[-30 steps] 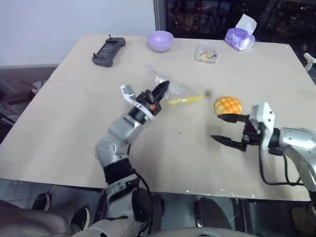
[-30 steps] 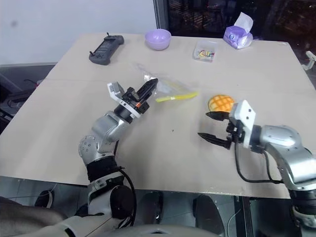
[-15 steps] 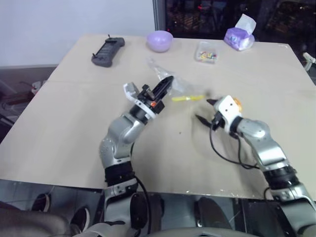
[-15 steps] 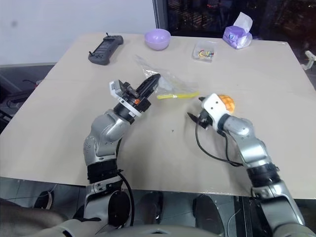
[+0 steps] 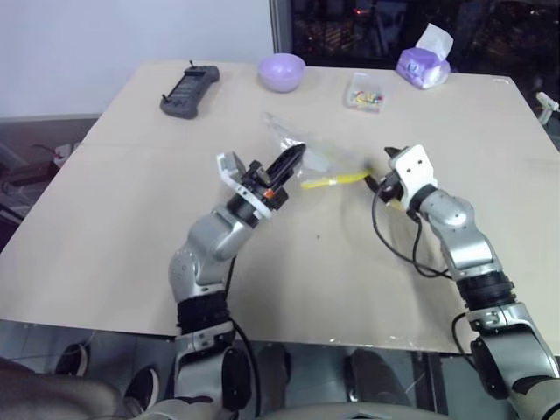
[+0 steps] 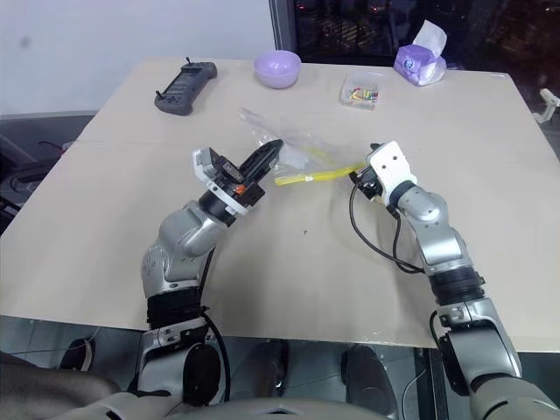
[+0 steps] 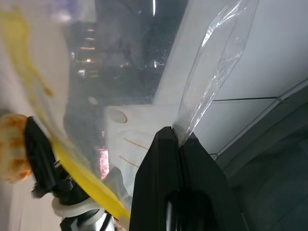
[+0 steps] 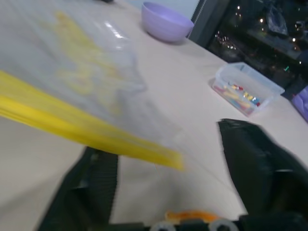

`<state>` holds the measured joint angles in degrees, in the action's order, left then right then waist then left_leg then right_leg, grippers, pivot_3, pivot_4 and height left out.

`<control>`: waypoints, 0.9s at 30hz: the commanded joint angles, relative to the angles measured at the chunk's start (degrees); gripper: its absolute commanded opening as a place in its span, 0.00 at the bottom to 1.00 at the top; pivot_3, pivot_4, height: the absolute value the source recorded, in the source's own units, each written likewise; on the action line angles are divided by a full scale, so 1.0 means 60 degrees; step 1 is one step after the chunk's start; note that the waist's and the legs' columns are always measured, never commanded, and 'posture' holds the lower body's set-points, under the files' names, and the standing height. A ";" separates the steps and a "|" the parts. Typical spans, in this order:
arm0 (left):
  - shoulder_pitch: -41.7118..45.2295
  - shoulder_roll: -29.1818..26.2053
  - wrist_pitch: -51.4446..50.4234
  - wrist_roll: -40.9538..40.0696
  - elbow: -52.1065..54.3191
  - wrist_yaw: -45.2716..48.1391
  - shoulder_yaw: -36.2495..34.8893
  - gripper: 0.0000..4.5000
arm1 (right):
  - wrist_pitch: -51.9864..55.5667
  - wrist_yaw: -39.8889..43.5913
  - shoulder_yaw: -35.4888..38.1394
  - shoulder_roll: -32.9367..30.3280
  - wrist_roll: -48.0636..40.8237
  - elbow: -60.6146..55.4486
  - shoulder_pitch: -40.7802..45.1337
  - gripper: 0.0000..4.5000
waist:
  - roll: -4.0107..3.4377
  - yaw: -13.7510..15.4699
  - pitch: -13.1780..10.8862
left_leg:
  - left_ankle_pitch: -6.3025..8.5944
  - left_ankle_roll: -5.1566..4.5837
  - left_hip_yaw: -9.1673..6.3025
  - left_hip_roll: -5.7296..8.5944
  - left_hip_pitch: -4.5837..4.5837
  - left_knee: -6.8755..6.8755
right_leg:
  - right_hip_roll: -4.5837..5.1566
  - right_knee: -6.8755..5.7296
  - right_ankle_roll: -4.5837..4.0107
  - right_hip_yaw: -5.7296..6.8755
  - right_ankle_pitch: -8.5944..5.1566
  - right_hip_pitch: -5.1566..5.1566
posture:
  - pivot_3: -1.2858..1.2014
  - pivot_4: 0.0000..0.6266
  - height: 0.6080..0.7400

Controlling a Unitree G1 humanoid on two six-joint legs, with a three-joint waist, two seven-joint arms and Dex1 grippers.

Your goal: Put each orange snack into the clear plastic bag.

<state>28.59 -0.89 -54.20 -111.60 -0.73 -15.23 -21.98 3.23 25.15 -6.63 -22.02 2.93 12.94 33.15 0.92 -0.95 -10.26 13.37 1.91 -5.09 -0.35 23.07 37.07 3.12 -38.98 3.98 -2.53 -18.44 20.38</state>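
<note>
My left claw (image 5: pixel 294 155) was clamped shut on an edge of the flat clear plastic bag with the yellow seal strip (image 5: pixel 317 163), holding it raised over the beige tabletop (image 5: pixel 114 210). To its right, my right claw (image 5: pixel 382 168) stood with its fingers spread around the end of that strip, above the round orange-yellow snack (image 7: pixel 13 147), which lay on the table.

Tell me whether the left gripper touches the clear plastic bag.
Touching: the left wrist view shows the left gripper shut on a fold of the clear plastic bag.
</note>
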 commanded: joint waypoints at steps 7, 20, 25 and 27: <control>-0.0079 -0.0103 -0.0035 -0.0234 0.0216 0.0205 0.0173 0.00 | -0.0500 0.0653 -0.0028 0.0157 -0.0242 -0.0611 -0.0142 0.02 | 0.0000 0.0008 0.0000 | 0.0000 0.0000 -0.0001 0.0000 0.0000 0.0000 | 0.0000 0.0001 0.0000 0.0000 0.0000 0.0000 | 0.52 0.24 1.00; 0.0552 -0.2728 0.0367 0.2778 -0.0364 0.2647 0.0541 0.35 | 0.1377 -0.0226 -0.0291 0.0092 0.1223 -0.1493 0.0694 0.00 | -0.0002 -0.0022 -0.0001 | -0.0001 0.0001 0.0004 0.0000 0.0036 -0.0017 | -0.0004 -0.0006 -0.0001 -0.0006 0.0000 0.0058 | 0.52 0.24 1.00; 0.1009 -0.5011 0.0117 0.5260 0.0504 0.5794 0.1424 0.35 | 0.2992 -0.1004 -0.0799 0.0052 0.2854 -0.1484 0.1714 0.00 | -0.0003 -0.0117 -0.0001 | -0.0007 0.0011 0.0005 0.0002 0.0143 -0.0019 | -0.0007 -0.0035 -0.0004 -0.0008 0.0000 0.0185 | 0.52 0.24 1.00; 0.1191 -0.5315 0.0415 0.6068 0.0727 0.6481 0.1693 0.35 | 0.3212 -0.1219 -0.1071 -0.0060 0.3459 -0.1266 0.2105 0.00 | -0.0004 -0.0123 -0.0001 | -0.0009 0.0013 0.0009 0.0004 0.0148 -0.0035 | -0.0001 -0.0019 -0.0005 -0.0009 0.0000 0.0192 | 0.52 0.24 1.00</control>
<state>34.72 -31.98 -53.22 -79.10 0.80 19.51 -13.27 21.42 19.61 -12.15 -21.45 20.18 5.65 43.54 0.90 -1.69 -10.27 13.32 1.99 -5.03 -0.32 23.96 36.86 3.12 -39.08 3.95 -2.58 -18.44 21.53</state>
